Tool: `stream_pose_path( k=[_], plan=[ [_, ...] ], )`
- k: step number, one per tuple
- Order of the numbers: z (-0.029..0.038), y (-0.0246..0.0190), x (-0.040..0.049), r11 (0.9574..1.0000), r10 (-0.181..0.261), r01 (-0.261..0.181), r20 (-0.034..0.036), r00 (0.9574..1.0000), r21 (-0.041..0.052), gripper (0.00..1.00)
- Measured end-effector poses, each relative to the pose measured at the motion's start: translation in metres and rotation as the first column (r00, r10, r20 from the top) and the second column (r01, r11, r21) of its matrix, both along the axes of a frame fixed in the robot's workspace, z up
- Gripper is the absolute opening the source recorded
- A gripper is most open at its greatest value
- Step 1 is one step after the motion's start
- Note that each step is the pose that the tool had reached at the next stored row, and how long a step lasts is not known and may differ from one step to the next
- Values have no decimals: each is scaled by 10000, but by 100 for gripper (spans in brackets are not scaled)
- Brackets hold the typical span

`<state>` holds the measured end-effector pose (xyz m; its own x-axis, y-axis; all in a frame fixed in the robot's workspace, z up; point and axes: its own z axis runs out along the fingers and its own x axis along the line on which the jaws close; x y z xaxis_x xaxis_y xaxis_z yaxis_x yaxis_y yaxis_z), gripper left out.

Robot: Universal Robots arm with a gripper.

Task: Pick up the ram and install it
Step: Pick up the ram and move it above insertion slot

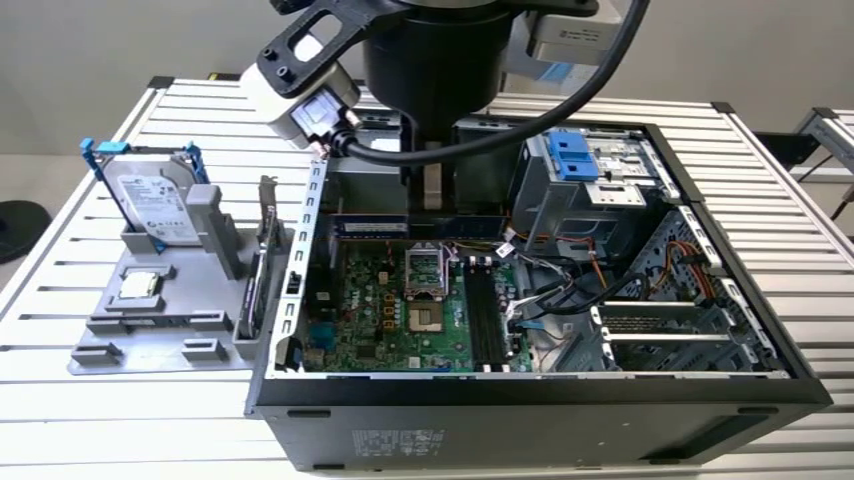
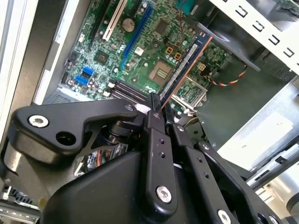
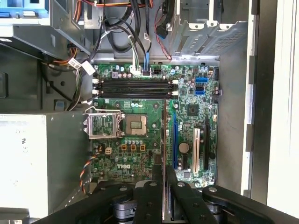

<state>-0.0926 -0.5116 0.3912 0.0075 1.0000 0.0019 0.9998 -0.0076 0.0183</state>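
My gripper (image 2: 156, 106) is shut on the ram (image 2: 183, 67), a thin dark blue-green stick seen edge-on that juts out from between the fingers. In the first wrist view the ram (image 3: 163, 184) shows as a narrow edge between the fingers of the gripper (image 3: 163, 179). In the exterior view the gripper (image 1: 427, 200) hangs inside the open computer case (image 1: 534, 395), with the ram (image 1: 370, 226) level over the far end of the motherboard (image 1: 387, 310). The black memory slots (image 3: 135, 87) lie bare beside the processor socket (image 3: 133, 125), apart from the ram.
A grey holder (image 1: 147, 330) at the exterior view's left carries a silver hard drive (image 1: 150, 203) with blue rails, a processor chip (image 1: 138, 285) and an upright card (image 1: 263, 255). Inside the case are a blue drive cage (image 1: 577, 160), loose cables (image 1: 561, 295) and metal walls.
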Motion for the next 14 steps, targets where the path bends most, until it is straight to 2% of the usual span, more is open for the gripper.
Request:
stream_pose_path(
  k=[14],
  plan=[
    [0,0,73,10000,0,0,0,10000,0,0]
  ],
)
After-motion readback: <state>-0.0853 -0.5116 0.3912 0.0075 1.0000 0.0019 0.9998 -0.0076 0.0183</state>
